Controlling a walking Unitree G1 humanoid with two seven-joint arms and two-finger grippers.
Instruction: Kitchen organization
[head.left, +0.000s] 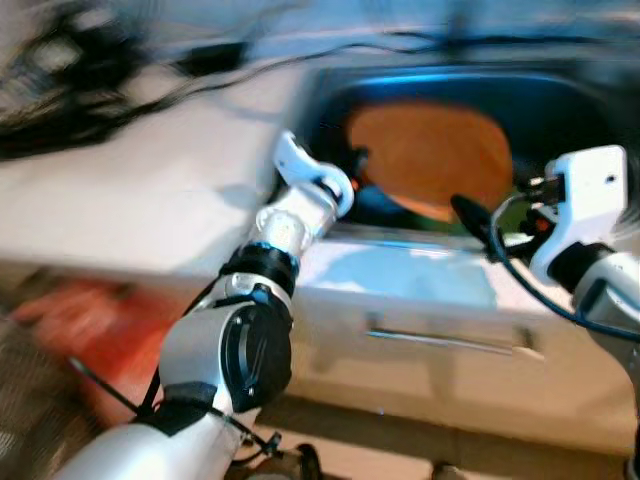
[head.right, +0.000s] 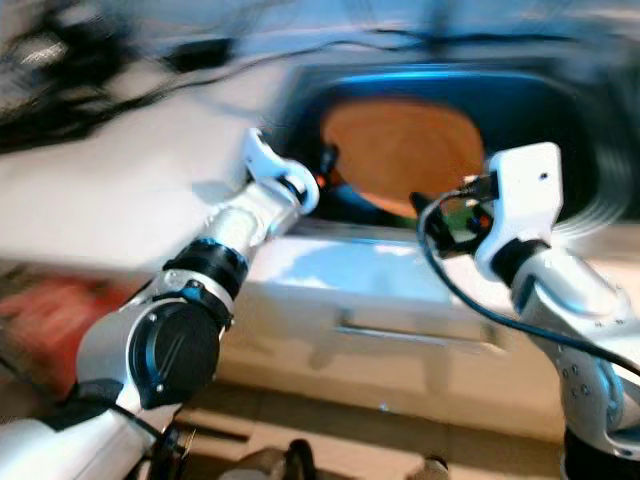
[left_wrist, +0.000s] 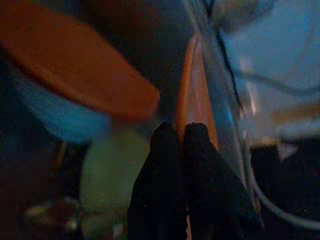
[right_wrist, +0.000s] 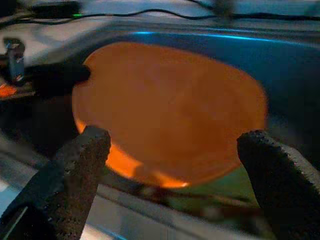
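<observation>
Both pincers at the sink (head.left: 560, 100), an orange plate (right_wrist: 170, 110) inside it.

The plate lies in the dark basin set into the white worktop (head.left: 140, 190). The left pincer (left_wrist: 181, 132) reaches over the sink's near-left edge, fingers closed on the plate's rim, holding it between them. The right pincer (right_wrist: 172, 142) hovers at the front edge, fingers spread wide, facing the plate. Black cables (head.left: 70, 90) trail across the worktop.
</observation>
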